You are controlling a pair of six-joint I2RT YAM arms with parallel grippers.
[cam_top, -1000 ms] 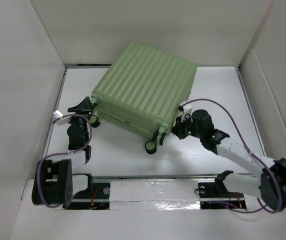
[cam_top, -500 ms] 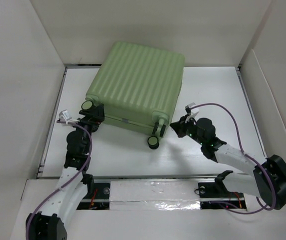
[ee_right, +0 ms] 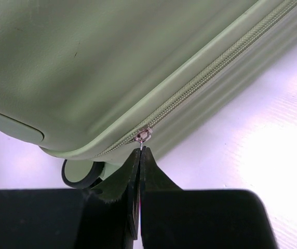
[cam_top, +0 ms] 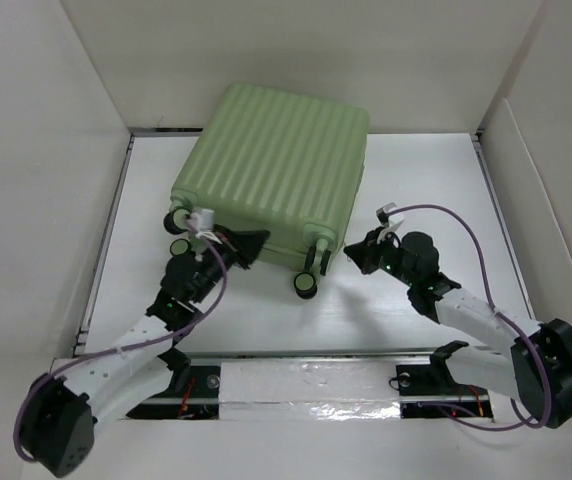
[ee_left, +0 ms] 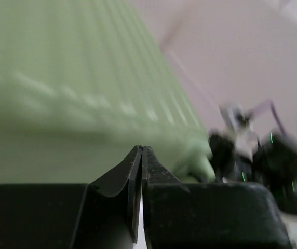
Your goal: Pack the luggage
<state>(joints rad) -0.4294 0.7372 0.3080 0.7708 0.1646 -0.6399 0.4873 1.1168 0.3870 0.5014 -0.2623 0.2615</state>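
The luggage [cam_top: 276, 165] lies flat and zipped, a light green ribbed suitcase at the table's middle back, its wheels [cam_top: 306, 284] facing me. In the right wrist view the luggage's smooth side [ee_right: 86, 62] fills the top, and the zipper slider [ee_right: 143, 136] sits just beyond my right gripper [ee_right: 140, 150]. That gripper is shut on the thin metal zipper pull at the suitcase's near right corner [cam_top: 354, 256]. My left gripper [cam_top: 254, 243] is at the middle of the suitcase's near side. It is shut with nothing in it [ee_left: 140, 149], and the blurred green shell [ee_left: 76, 78] lies ahead.
White walls box in the table [cam_top: 416, 180] on the left, back and right. Another black-rimmed wheel [cam_top: 179, 246] sticks out by the left arm. A wheel [ee_right: 81, 174] shows just left of the right fingers. The right arm's purple cable [cam_top: 456, 225] loops over the table.
The suitcase shifted left and squared up early on. My left arm swung right from the left wheel corner to the middle of the near side, and its jaws closed. The right gripper kept its grip.
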